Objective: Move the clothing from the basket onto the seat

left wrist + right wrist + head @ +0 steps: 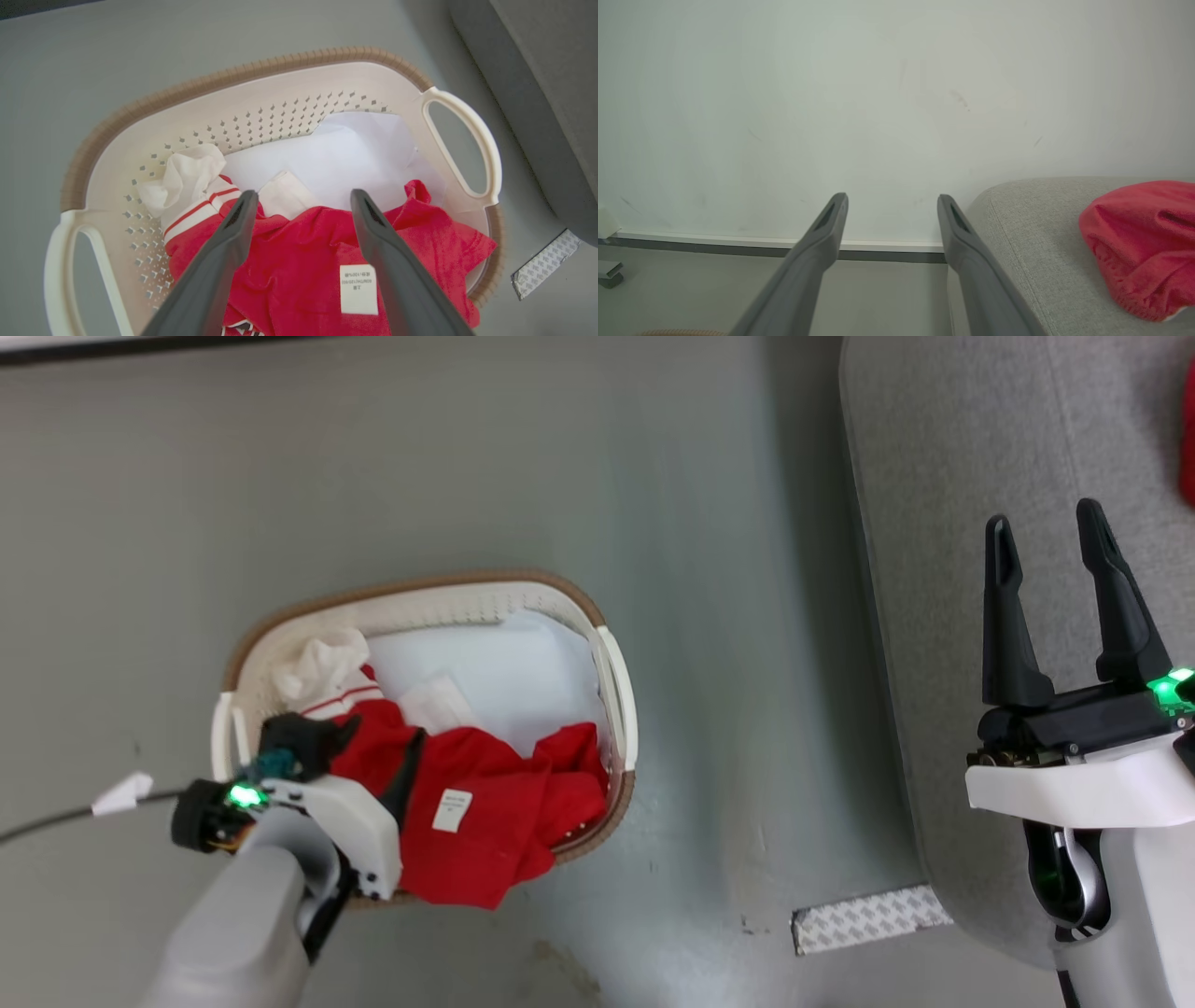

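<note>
The left gripper hangs over the near side of the basket, its two dark fingers spread wide with nothing pinched between them; whether the tips touch the fabric cannot be told. Directly under it lies the red clothing, crumpled against the near wall of the basket, with a white label just beside the right-hand finger in the left wrist view; in the head view one fold of it hangs over the near rim. To the left of the red fabric sits a striped cuff, white with thin red lines, and above that a bunch of white fabric. Beyond these a flat pale pad covers the bottom of the basket, a cream oval with perforated walls, a brown rim and a side handle. The basket stands on a grey-green floor; a patterned strip lies on the floor between basket and seat. The right gripper is held above the edge of the grey seat, well apart from the basket, fingers parted and empty. Farther along the seat rests a second red garment, bunched; behind it rises a pale wall with a dark skirting at its foot.
</note>
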Controlling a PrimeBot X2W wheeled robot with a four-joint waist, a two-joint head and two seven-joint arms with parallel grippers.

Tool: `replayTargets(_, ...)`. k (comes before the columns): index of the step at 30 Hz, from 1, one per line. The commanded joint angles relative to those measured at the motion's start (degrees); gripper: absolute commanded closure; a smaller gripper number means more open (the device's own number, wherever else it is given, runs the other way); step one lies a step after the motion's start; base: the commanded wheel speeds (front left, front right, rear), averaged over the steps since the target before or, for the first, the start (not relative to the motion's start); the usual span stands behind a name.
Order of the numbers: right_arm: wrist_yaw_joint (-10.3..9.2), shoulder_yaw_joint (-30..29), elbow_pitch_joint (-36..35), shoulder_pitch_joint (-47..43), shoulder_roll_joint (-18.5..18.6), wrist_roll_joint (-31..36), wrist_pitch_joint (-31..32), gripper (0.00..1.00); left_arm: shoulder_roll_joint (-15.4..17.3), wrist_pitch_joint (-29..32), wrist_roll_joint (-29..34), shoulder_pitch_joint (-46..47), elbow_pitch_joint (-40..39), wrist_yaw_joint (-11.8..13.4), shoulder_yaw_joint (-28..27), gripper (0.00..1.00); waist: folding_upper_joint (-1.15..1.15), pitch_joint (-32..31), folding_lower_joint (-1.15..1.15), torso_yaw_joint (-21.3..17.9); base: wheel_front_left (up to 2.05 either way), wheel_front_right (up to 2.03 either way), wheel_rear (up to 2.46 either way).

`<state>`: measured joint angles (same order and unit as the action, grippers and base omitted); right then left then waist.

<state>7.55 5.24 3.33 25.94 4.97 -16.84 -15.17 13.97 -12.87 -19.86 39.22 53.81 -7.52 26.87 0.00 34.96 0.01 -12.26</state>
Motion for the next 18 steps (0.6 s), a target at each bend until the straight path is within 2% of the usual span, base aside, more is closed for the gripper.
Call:
replayTargets(1,-0.13,-0.1,-0.6,1.0,-0.5,0.4,0.0,0.0,1.0,0.2,-1.4,1.8,1.8,0.1,0.7,0.0,0.0,2.1,-0.01,-0.9,0.0,0.0,0.0)
replayTargets(10,-0.13,-0.1,-2.0,2.7,-1.4,0.7,0.0,0.0,1.9,2.1,-4.0,7.9,9.6,0.1,6.6,0.0,0.0,7.2,-0.01,-2.8,0.0,0.0,0.0)
replayTargets(18,-0.13,-0.4,-3.4,3.8,-2.0,0.5,0.0,0.0,3.8,7.5,-8.1,11.3,11.8,0.1,13.9,0.0,0.0,11.9,-0.01,-4.6,0.0,0.0,0.0)
